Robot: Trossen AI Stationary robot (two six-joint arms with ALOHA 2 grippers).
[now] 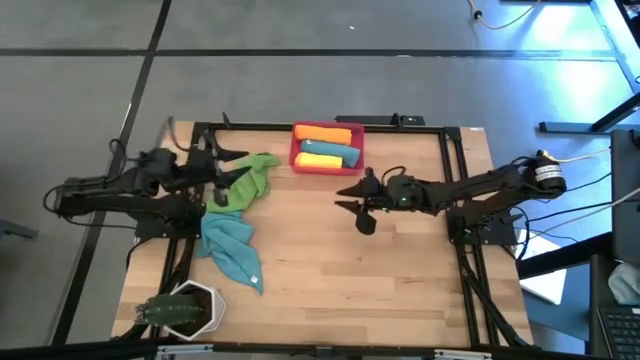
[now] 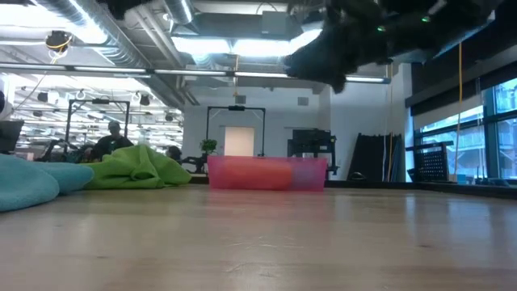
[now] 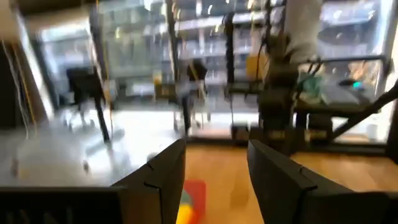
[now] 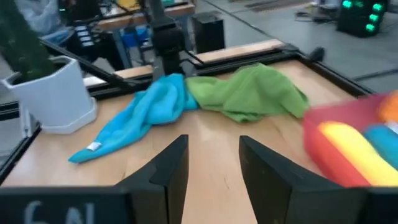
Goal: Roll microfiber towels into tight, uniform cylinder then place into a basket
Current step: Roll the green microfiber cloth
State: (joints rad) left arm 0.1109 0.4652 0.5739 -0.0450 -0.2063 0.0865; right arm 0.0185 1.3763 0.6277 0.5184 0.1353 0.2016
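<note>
The red basket (image 1: 327, 160) is sitting at the far edge of the wooden table (image 1: 400, 280), near the middle, with its long side running left to right. Three rolled towels are lying in it, all pointing left to right like the basket: an orange roll (image 1: 326, 132) at the far side, a yellow roll (image 1: 317, 160) at the near side, and a teal roll (image 1: 333, 149) between them. No writing can be read on the basket or the towels. The green towel (image 1: 243, 183) is lying loose and bunched up on the left side of the table, just left of the basket. The teal towel (image 1: 231, 247) is lying crumpled just near of it, touching it, stretching toward the near edge, with a small white tag at its near corner; the tag is too small to read. A white pot with a plant (image 1: 186, 306) is standing at the near left corner. The left claw (image 1: 218, 176) is hanging over the green towel with its fingers apart, grasping nothing. The right claw (image 1: 357, 208) is hanging over bare wood just near of the basket, fingers apart too, grasping nothing.
</note>
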